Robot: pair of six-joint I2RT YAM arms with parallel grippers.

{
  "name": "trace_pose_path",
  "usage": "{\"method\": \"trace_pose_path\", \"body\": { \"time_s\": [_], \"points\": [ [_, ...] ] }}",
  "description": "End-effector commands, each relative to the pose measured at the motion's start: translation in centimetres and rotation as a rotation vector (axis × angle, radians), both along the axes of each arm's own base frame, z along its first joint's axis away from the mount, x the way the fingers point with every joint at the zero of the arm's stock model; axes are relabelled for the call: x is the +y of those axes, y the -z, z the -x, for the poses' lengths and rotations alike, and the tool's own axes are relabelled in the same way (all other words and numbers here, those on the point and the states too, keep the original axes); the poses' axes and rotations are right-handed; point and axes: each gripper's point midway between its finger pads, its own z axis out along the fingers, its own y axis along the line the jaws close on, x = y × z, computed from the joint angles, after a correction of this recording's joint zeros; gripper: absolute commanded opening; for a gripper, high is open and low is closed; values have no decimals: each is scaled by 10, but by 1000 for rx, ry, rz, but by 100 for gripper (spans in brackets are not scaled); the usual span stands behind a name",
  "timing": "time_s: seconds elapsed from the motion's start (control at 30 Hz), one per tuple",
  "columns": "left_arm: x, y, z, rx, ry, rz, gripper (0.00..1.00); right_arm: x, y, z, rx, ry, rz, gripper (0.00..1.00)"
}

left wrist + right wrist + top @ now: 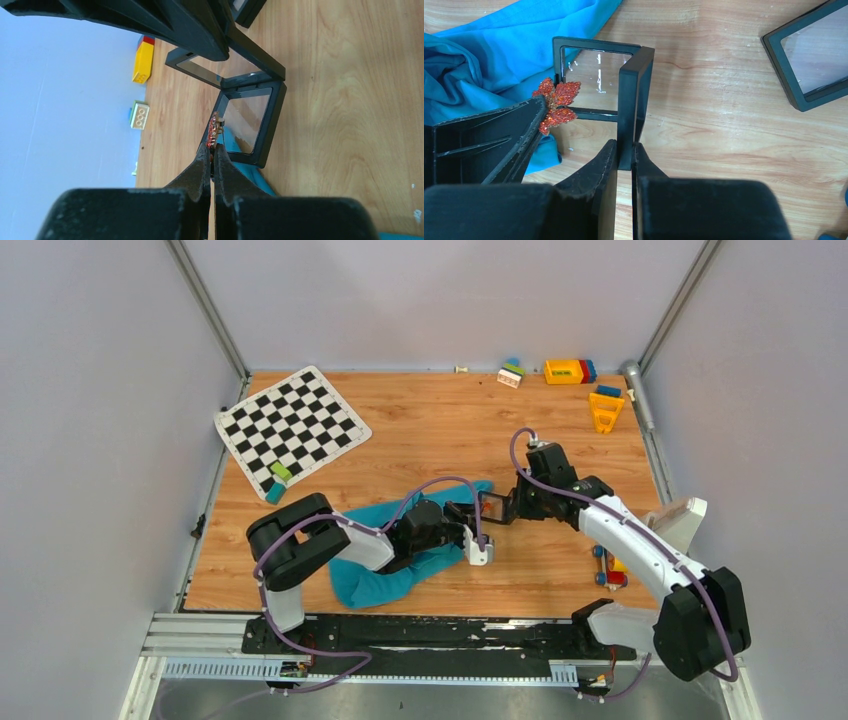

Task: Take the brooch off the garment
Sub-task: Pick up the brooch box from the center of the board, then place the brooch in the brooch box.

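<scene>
Right pincer clamping black frame, brooch in left pincer, clear of garment

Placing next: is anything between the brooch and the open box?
Nothing visible. The right gripper holds the lid upright, and the brooch, in the left gripper, is at the rim of the box.

A black-and-white checkered mat lies at the far left of the wooden surface, with a green block and a teal block at its near corner. Along the far edge sit a white-and-green brick, a yellow brick and an orange-yellow toy. A black frame box stands open, one half upright, with a second black box lying flat apart from it.
</scene>
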Motion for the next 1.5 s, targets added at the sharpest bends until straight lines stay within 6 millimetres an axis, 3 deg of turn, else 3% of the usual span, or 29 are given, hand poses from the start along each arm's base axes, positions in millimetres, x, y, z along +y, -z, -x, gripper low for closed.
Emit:
{"method": "trace_pose_path", "body": {
  "time_s": [0.0,0.33,0.5,0.63,1.03,1.47],
  "points": [
    [1,-52,-10,-109,-52,123,0,11,-4,3,16,-34,-30,0],
    [11,-49,-15,-135,-100,100,0,9,-7,2,13,-19,-25,0],
    [-3,-50,3,-86,15,137,0,16,-15,5,2,-51,-69,0],
    [-6,-46,3,-75,11,128,0,18,-17,8,8,-64,-78,0],
    [-8,-20,0,-53,12,45,0,18,-19,9,11,-69,-72,0],
    [-14,6,14,5,81,-33,0,16,-17,8,11,-63,-59,0]
  ]
}}
